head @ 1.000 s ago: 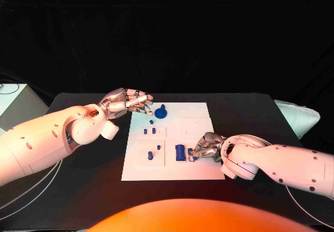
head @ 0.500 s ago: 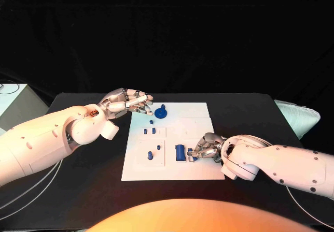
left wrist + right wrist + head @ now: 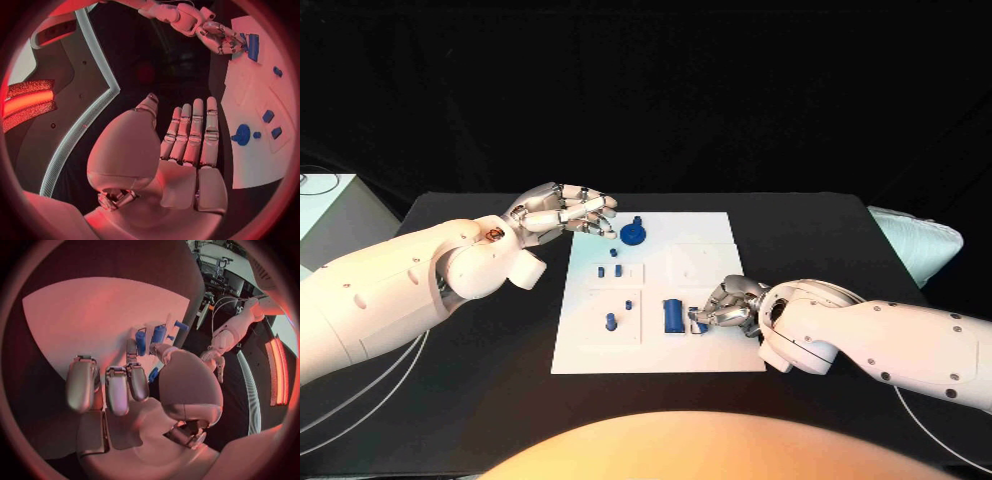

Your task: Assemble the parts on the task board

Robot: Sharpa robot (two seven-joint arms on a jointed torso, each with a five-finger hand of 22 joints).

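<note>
Fingers of the right silver hand [image 3: 728,304] curl down onto the white rectangular task board [image 3: 718,355] near its near right part, pinching a small blue part [image 3: 700,325] just right of the upright blue block [image 3: 674,315]. The left silver hand [image 3: 564,210] hovers at the board's far left corner, holding nothing, fingers straight and close together, beside the round blue knobbed part [image 3: 635,235].

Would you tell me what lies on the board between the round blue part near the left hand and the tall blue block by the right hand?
In the head view, three small blue pieces lie between the round blue part and the blue block.
</note>
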